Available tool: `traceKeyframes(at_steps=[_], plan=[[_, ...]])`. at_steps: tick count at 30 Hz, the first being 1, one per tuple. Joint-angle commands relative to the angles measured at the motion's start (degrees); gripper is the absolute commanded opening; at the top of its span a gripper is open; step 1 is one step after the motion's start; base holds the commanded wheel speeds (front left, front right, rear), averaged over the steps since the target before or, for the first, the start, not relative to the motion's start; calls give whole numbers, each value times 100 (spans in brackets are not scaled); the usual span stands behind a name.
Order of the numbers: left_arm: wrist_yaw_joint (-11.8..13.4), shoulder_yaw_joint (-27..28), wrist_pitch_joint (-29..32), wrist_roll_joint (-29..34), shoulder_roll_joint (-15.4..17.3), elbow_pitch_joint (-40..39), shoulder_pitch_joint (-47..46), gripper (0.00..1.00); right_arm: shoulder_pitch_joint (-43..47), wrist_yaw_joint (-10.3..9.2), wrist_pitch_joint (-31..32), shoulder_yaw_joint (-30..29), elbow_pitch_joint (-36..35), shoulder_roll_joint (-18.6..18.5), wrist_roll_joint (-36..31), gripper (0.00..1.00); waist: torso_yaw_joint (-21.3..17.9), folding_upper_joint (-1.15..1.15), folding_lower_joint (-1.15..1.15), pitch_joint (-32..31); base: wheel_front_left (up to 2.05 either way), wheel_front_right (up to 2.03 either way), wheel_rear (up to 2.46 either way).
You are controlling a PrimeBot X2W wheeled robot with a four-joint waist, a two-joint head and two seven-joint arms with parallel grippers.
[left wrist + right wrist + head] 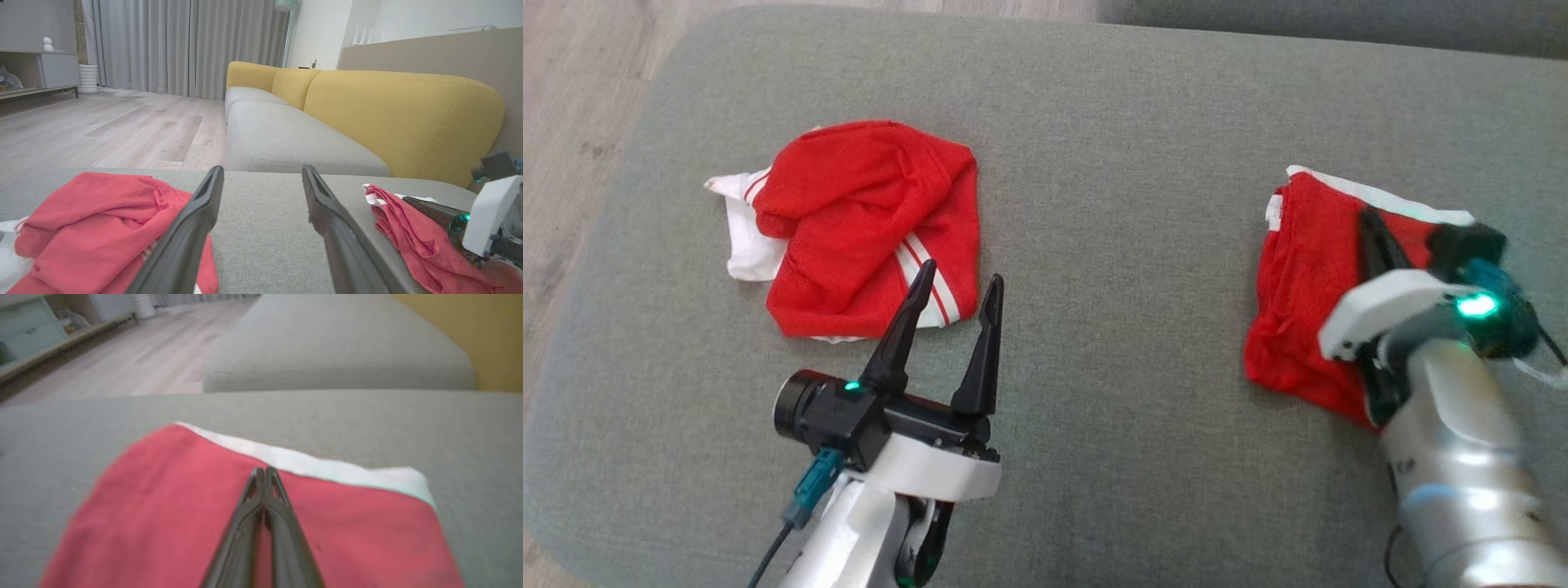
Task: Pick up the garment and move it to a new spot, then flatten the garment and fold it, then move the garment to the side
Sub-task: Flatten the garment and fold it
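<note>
Pressing clenched, empty tips over the folded garment (1303, 269) at the cushion's (1111, 204) right, the right gripper (1368, 219) seems to be nudging it aside. The left gripper (961, 275) gapes just beside the crumpled garment (858, 204), likely next: pinch an edge, lift.

Two red garments (866, 212) (1303, 278) — two hands (961, 274) (1365, 217) — one grey cushion (1127, 245).

floor (102, 134) pale wood | sofa (286, 139) grey seats, yellow backs | curtains (163, 45) grey | perhaps a low cabinet (57, 69)
</note>
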Motion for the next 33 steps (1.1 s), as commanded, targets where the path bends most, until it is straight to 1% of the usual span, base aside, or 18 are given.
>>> traceKeyframes(at_steps=[1, 5, 9, 11, 14, 18, 23, 26, 31, 32, 33], plan=[[31, 137, -54, -23, -3, -175, -178, 100, -214, 39, -110, 335, -55, 34, 164, 0, 7, 0, 0, -26, 0, 0, 0], [52, 120, -54, -40, -3, -166, -163, 100, -232, 39, -151, 1148, 331, 35, 629, 0, -2, 0, 0, -90, 0, 0, 0], [75, 112, -54, -52, -3, -158, -144, 100, -139, 39, 50, 1989, 674, 36, 983, 0, -45, 0, 0, -167, 0, 0, 0], [84, 123, -54, -49, -3, -158, -134, 100, -133, 39, 45, 2215, 727, 36, 1161, 0, -83, 0, 0, -205, 0, 0, 0], [87, 173, -54, -31, -4, -151, -95, 100, -148, 39, -115, 2379, 692, 36, 1406, 0, -173, 0, 0, -297, 0, 0, 0], [68, 246, -54, -6, -4, -132, -28, 100, -189, 39, -330, 2353, 548, 36, 1524, 0, -311, 0, 0, -450, 0, 0, 0], [66, 349, -54, 12, -4, -98, 86, 100, -110, 39, -421, 1988, 123, 26, 1450, 0, -487, 0, 0, -685, 0, 0, 0], [58, 411, -54, 20, -4, -88, 162, 100, 94, 39, -427, 1725, -414, -23, 1337, 0, -586, 0, 0, -797, 0, 0, 0], [33, 496, -55, 41, -4, -61, 264, 100, 677, 39, -429, 1230, -1372, -75, 1077, 0, -722, 0, 0, -969, 0, 0, 0], [33, 496, -55, 41, -4, -61, 264, 100, 677, 39, -429, 1230, -1372, -75, 1077, 0, -722, 0, 0, -969, 0, 0, 0], [31, 514, -55, 45, -4, -52, 284, 100, 817, 39, -429, 1136, -1565, -71, 1035, 0, -746, 0, 0, -1001, 0, 0, 0]])
